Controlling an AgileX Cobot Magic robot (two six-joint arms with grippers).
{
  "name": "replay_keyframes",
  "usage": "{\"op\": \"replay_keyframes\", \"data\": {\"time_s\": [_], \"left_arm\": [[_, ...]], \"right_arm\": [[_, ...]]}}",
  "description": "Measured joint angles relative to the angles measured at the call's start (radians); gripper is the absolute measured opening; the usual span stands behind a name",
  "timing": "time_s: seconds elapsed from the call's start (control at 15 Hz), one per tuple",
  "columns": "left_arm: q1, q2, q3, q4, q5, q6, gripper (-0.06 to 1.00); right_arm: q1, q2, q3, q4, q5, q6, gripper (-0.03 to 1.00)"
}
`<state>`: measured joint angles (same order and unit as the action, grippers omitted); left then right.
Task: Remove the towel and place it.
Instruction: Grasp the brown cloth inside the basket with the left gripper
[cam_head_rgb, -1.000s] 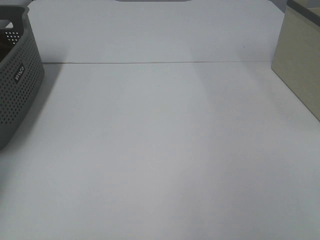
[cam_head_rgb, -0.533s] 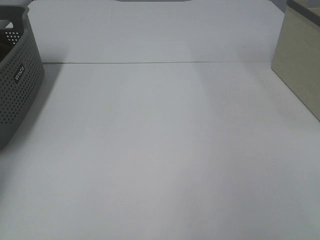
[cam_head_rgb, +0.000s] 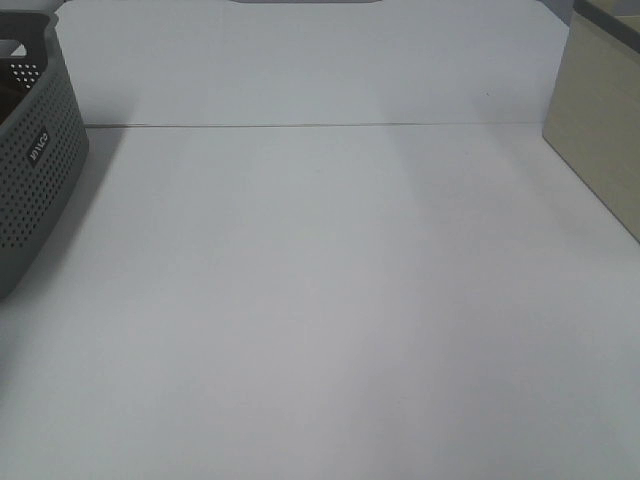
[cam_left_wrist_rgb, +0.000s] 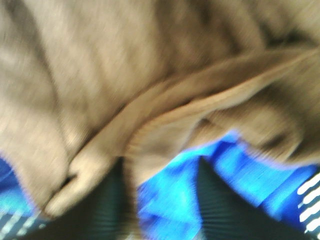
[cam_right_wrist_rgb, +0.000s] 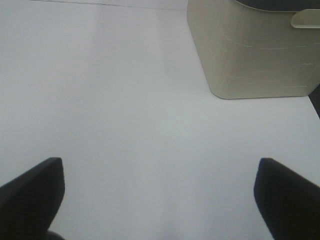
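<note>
Though unseen from overhead, the left gripper (cam_left_wrist_rgb: 160, 172) sits at a fold of the crumpled brown towel (cam_left_wrist_rgb: 125, 65), which lies over blue cloth (cam_left_wrist_rgb: 240, 165); blur hides whether its fingers pinch. Grasp stage: next, secure and lift. The right gripper (cam_right_wrist_rgb: 160, 165) hangs empty, fingers wide apart.

Left gripper (cam_left_wrist_rgb: 160, 202): in view at close range, picture blurred.
Left jaws: two dark ribbed jaws, partly drawn in, a gap showing between them.
Left grip: cannot be told from the blurred view.
Left heading: cannot be told.
Right gripper (cam_right_wrist_rgb: 159, 197): in view, sharp.
Right jaws: spread wide, one dark jaw at each side of a broad gap.
Right heading: roughly 12 o'clock from the robot, tilted downward.
Right height: held clear, jaws touching nothing.
</note>
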<state>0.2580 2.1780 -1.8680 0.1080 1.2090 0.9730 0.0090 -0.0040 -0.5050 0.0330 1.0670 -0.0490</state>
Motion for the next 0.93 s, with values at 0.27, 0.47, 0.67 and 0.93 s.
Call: {"op": "replay_keyframes", "data": {"time_s": [0.27, 0.47, 0.67, 0.93], "left_arm": [[-0.003, 0.000, -0.018, 0.072, 0.001, 0.000, 0.00], [-0.019, -0.020, -0.071, 0.069, 0.003, -0.019, 0.00], [-0.060, -0.116, -0.141, 0.060, 0.004, -0.043, 0.00], [-0.137, -0.238, -0.218, 0.052, 0.006, -0.052, 0.00]], "right_arm": [[0.000, 0.000, 0.000, 0.000, 0.000, 0.000, 0.99], [0.000, 0.000, 0.000, 0.000, 0.000, 0.000, 0.99], [0.000, 0.000, 0.000, 0.000, 0.000, 0.000, 0.99], [0.000, 0.000, 0.000, 0.000, 0.000, 0.000, 0.99]]}}
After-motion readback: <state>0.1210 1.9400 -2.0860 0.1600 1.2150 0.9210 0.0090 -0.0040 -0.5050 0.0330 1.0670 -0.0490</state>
